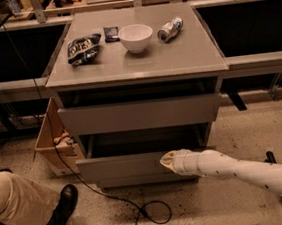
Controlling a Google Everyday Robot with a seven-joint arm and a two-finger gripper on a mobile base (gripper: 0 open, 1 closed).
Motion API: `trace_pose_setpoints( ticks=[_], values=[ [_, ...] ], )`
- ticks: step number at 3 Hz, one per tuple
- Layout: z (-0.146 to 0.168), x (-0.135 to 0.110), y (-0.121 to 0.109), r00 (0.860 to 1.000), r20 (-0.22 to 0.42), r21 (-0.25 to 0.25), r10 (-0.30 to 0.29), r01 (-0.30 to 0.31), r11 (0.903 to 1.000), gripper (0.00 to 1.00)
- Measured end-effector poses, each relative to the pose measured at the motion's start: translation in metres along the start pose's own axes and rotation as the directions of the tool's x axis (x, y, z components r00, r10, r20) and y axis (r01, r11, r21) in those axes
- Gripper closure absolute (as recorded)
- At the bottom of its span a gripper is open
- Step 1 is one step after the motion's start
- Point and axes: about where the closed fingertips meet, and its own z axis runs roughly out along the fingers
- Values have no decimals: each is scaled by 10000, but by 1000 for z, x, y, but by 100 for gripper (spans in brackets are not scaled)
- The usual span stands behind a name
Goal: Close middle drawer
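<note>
The middle drawer is a wide, shallow grey drawer with a plain front. It stands pulled out from the cabinet, below the taller grey drawer front. Its dark inside shows behind the front panel. My gripper reaches in from the lower right on a white arm. Its pale tip is shut and rests against the right part of the middle drawer's front panel. The lowest drawer is mostly hidden under the open one.
On the cabinet top lie a dark snack bag, a white bowl and a tipped can. A cardboard box stands left of the cabinet. A person's leg and black shoe are at lower left. A cable runs across the floor.
</note>
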Motion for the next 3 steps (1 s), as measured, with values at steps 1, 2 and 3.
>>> trace_pose_setpoints(
  ticks=[1, 2, 3],
  values=[
    [12, -8, -12, 9999, 75, 300, 104, -106, 9995, 100],
    [28, -18, -21, 9995, 238, 405, 207, -217, 9989, 100],
    [43, -29, -28, 9990, 391, 461, 216, -234, 9987, 100]
  ],
)
